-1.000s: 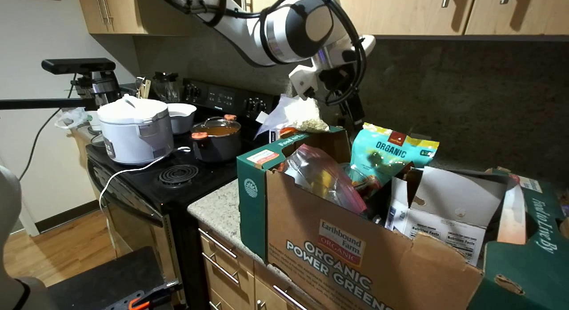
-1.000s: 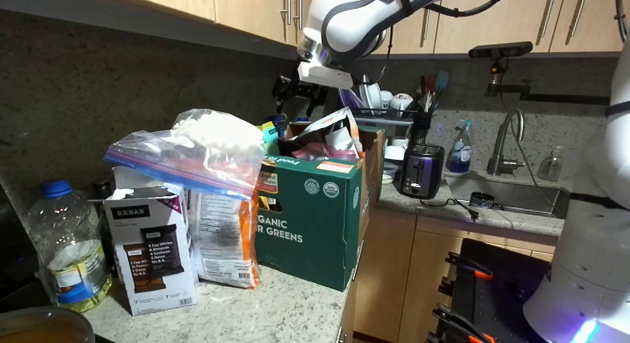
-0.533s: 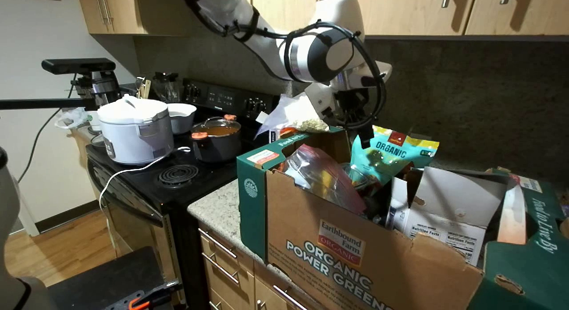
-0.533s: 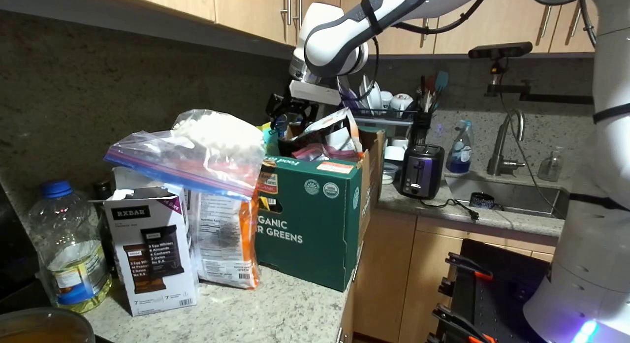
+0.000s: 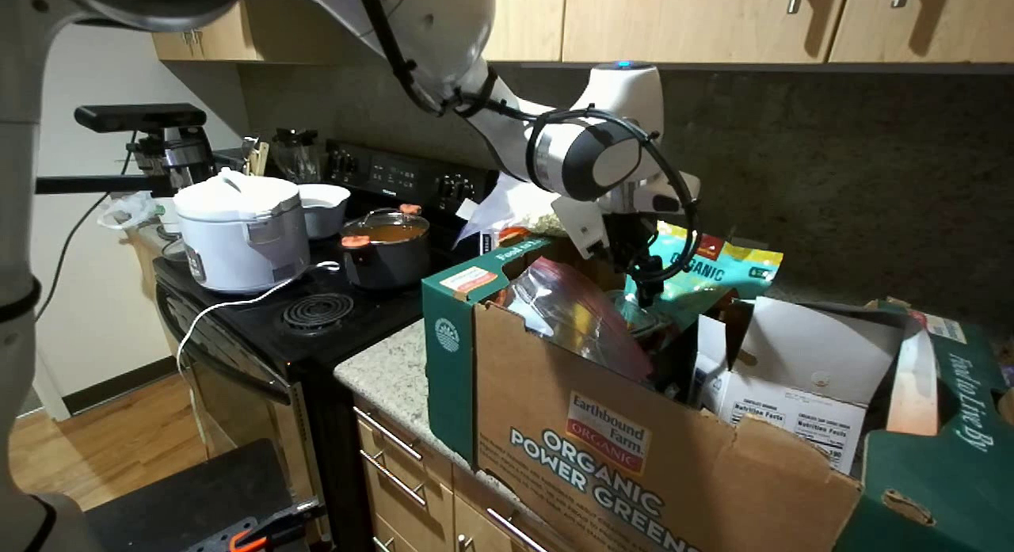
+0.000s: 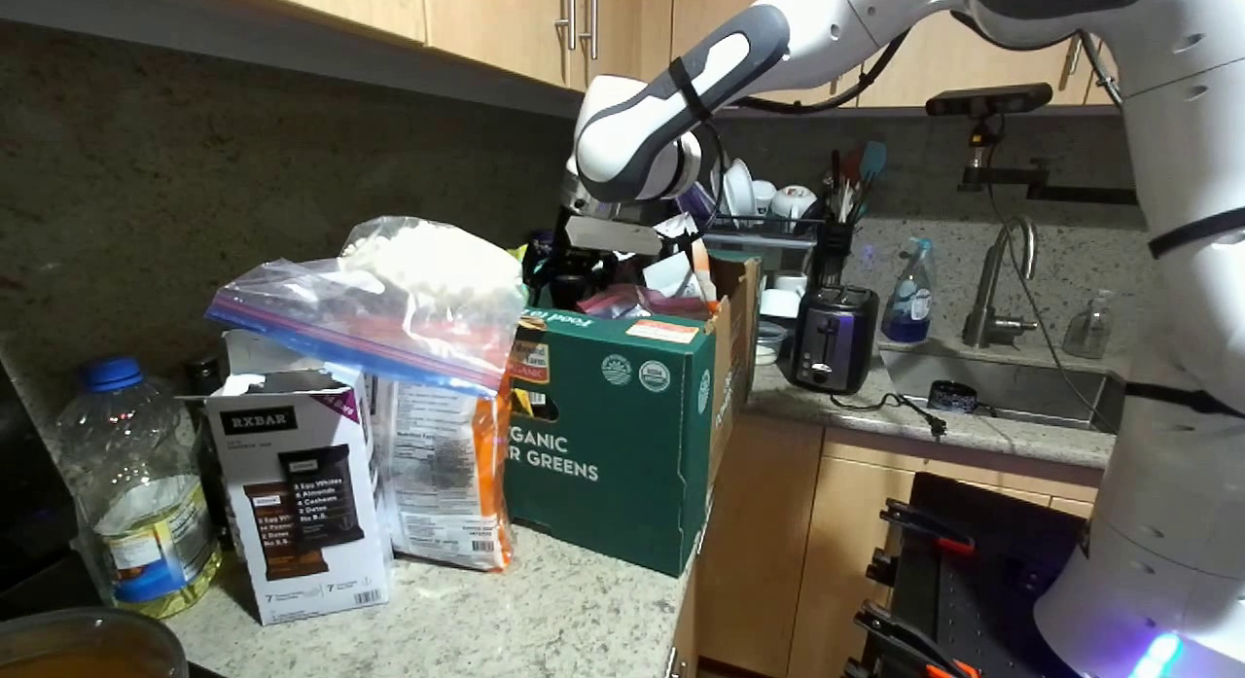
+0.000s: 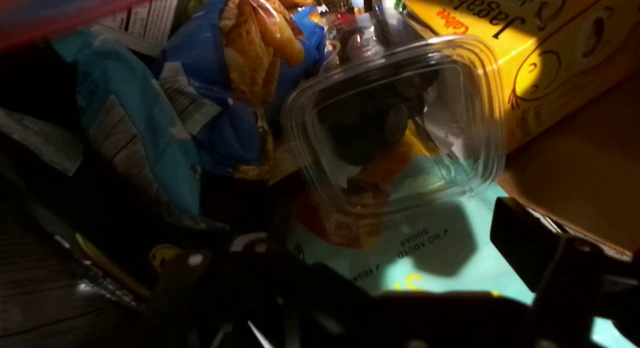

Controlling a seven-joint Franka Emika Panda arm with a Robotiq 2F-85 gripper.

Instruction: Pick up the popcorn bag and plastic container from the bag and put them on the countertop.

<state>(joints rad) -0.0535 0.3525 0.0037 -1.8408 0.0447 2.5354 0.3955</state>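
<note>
The popcorn bag (image 6: 428, 269), a clear zip bag with pale puffy contents, lies across the tops of a white carton and an orange-edged pouch, outside the bag. The bag is a green and brown cardboard box (image 5: 673, 457) standing on the speckled countertop (image 6: 545, 610). Inside it, the clear, rounded-square plastic container (image 7: 395, 138) rests on top of a teal pouch. My gripper (image 5: 643, 292) points down into the box beside that container. In the wrist view the gripper (image 7: 380, 243) is open, holding nothing, with the container just ahead of its fingers. Its left finger is mostly lost in shadow.
Around the container crowd a yellow snack box (image 7: 545, 48), a blue bag (image 7: 235, 113) and a red-sealed zip bag (image 5: 582, 322). An open white carton (image 5: 800, 370) fills the box's nearer end. An oil bottle (image 6: 146, 522) and RXBAR carton (image 6: 302, 503) stand outside.
The arm has come down from above the box, so my gripper has dropped from over the rim to among the contents. It has stayed open. The popcorn bag has not moved.
</note>
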